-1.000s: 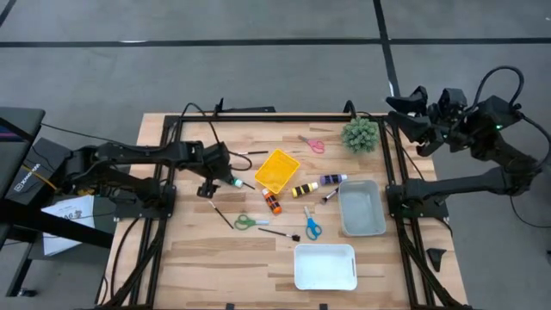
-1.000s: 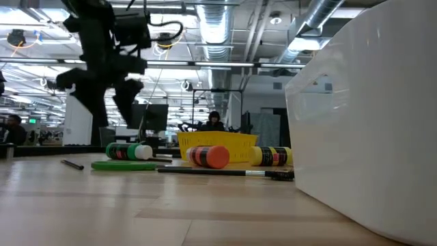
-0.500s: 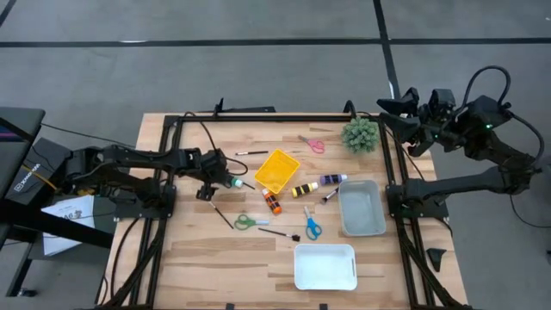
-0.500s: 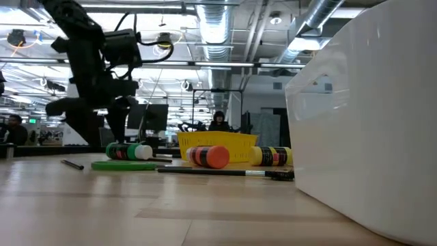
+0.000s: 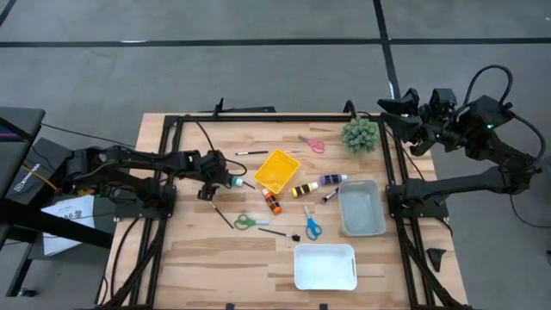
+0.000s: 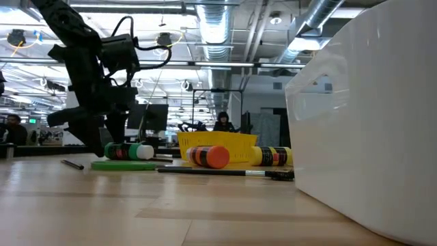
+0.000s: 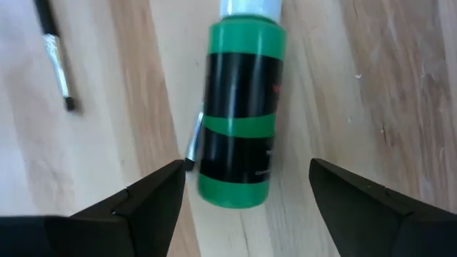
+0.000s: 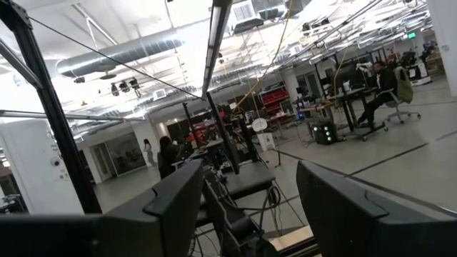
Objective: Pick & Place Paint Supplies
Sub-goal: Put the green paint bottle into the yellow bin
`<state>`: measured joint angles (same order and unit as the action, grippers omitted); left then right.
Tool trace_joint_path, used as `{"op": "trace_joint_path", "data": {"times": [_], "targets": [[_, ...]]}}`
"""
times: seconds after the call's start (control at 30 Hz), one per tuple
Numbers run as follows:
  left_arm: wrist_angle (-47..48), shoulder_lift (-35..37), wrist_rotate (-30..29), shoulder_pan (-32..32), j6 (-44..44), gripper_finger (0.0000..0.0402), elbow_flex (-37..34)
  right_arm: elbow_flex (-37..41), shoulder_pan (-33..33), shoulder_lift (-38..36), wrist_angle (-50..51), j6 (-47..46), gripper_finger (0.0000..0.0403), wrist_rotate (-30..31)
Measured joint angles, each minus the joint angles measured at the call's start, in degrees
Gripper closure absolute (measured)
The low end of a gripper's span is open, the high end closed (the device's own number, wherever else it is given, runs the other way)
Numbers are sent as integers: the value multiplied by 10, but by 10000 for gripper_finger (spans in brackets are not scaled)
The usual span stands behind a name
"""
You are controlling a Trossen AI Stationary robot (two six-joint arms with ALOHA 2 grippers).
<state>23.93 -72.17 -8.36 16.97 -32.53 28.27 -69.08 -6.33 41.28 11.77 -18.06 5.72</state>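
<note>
A green paint bottle (image 5: 227,181) with a white cap lies on its side left of the yellow tray; in the left wrist view the green bottle (image 7: 240,121) rests between my open fingers. My left gripper (image 5: 212,179) is low over the bottle's bottom end, a finger on either side, and shows no contact. In the low view, the left gripper (image 6: 102,137) stands just behind the green bottle (image 6: 130,151). Orange (image 5: 272,203), yellow (image 5: 303,189) and purple (image 5: 333,179) bottles lie mid-table. Thin brushes (image 5: 222,215) (image 5: 280,232) lie nearby. My right gripper (image 5: 405,120) waits, open, raised past the far right corner.
A yellow tray (image 5: 276,170), a grey bin (image 5: 362,208) and a white bin (image 5: 325,266) sit on the table. Green (image 5: 250,222), blue (image 5: 311,226) and pink (image 5: 312,144) scissors lie about. A spiky plant (image 5: 360,134) stands at the far right. A brush tip (image 7: 193,143) lies against the green bottle.
My left gripper has come down toward the table and drawn back a little toward the left edge, ending low at the green bottle's bottom end. The bottle has stayed where it was. My right arm has shifted slightly.
</note>
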Motion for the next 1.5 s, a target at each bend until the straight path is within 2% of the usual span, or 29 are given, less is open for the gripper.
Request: {"op": "trace_joint_path", "data": {"times": [0.2, 0.47, 0.6, 0.97, 1.17, 1.37, 1.5], "targets": [[3, -23, 13, -2, 14, 159, 2, 0, 0, 0, -1, 0, 180, -1], [9, -20, 15, -3, 53, 245, 1, 0, 0, 0, -2, 0, 180, -1], [9, -20, 15, -4, 78, 272, 1, 0, 0, 0, -2, 0, 180, -1], [10, -21, 9, -32, 91, 274, 14, 0, 0, 0, -2, 0, 180, -1], [16, -21, 3, -59, 91, 274, 63, 0, 0, 0, -2, 0, 180, -2], [77, -21, -21, -98, 89, 278, 136, 0, 0, 2, 4, 0, 180, -16], [105, -21, -38, -119, 89, 277, 180, 0, 0, 29, 23, 0, 180, -44]]}}
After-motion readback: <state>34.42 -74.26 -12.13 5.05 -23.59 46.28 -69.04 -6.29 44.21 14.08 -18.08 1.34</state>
